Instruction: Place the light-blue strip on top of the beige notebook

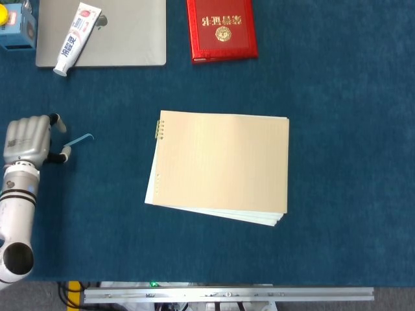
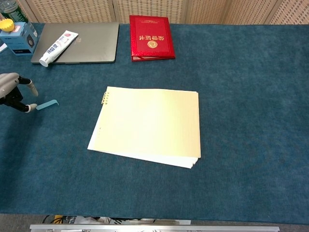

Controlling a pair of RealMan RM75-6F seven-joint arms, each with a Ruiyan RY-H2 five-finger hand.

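A small light-blue strip with a curled end lies flat on the blue cloth, left of the beige notebook. The notebook is spiral-bound, lies in the middle of the table and sits askew on white sheets. My left hand hovers just left of the strip, fingers apart, with two fingertips on either side of the strip's left end. It holds nothing. My right hand shows in neither view.
At the back left lies a grey laptop with a toothpaste tube on it, and a blue box stands beside it. A red booklet lies at the back centre.
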